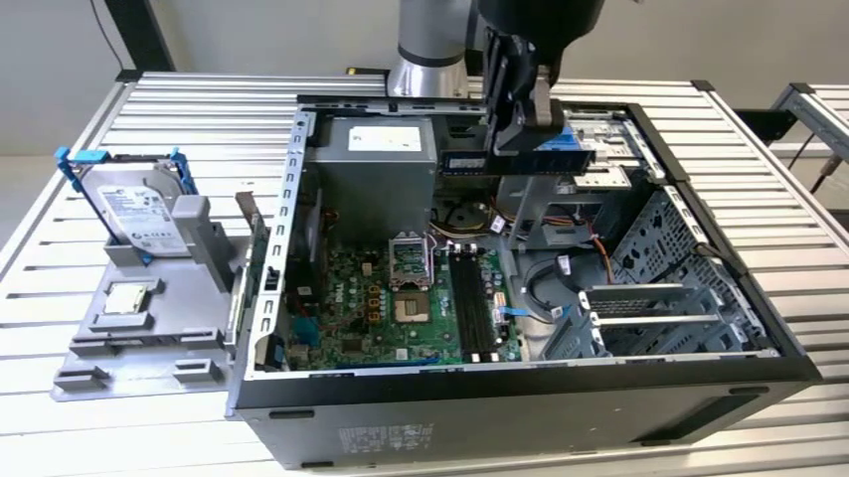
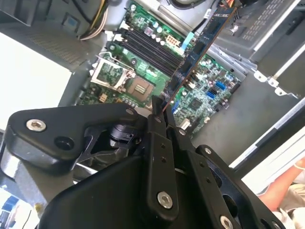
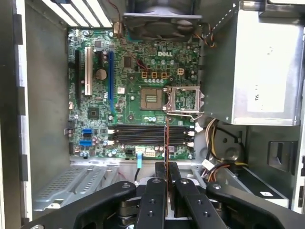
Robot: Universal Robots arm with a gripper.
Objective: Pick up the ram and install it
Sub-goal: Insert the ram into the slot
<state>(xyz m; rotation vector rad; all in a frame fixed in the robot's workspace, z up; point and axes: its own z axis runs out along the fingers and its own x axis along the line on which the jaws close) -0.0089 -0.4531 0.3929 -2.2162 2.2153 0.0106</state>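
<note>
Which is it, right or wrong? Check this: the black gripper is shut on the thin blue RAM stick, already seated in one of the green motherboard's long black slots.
Not seated. The black gripper is shut on the thin blue RAM stick, but the exterior view shows it held above the green motherboard, whose long black slots are empty in the first wrist view.

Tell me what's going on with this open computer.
The robot arm's hand is shut on the ram, a thin blue stick, and holds it above the open computer case. Below it lie the motherboard and its black memory slots, all empty, so the ram is not yet seated. The hard drive and the processor chip sit on the gray tray at the exterior view's left.
</note>
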